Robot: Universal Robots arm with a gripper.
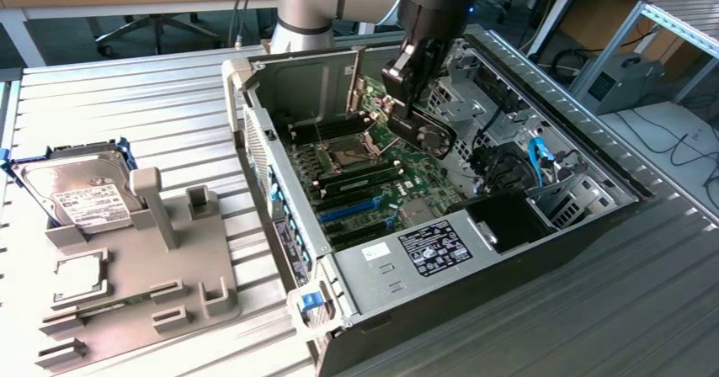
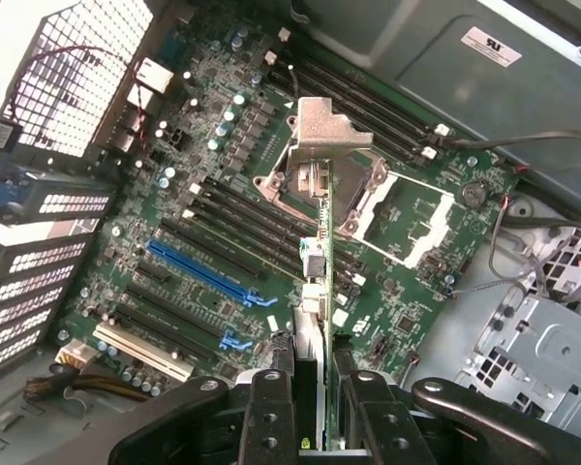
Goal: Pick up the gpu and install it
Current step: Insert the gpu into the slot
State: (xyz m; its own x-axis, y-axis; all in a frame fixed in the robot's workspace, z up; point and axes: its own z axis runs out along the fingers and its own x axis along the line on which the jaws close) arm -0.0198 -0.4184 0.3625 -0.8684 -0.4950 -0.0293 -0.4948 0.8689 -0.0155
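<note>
Inside the open computer case (image 1: 371, 259), over its green motherboard (image 2: 407, 310), the gpu (image 2: 318, 281) stands edge-on, clamped between the narrow-set fingers of the gripper (image 2: 313, 358), near the blue slot (image 2: 198, 271); a hard drive (image 1: 73, 196) sits at the bench edge on the exterior view's left.

No word or number can be made out. A white label (image 1: 81, 202) with dark print is seen on the hard drive (image 1: 50, 165), left of frame. A black label (image 1: 430, 249) with white print is carried by the metal cover (image 1: 371, 272), lower centre. A white sticker (image 2: 489, 46) with an illegible dark mark is borne by the grey panel (image 2: 407, 58).
</note>
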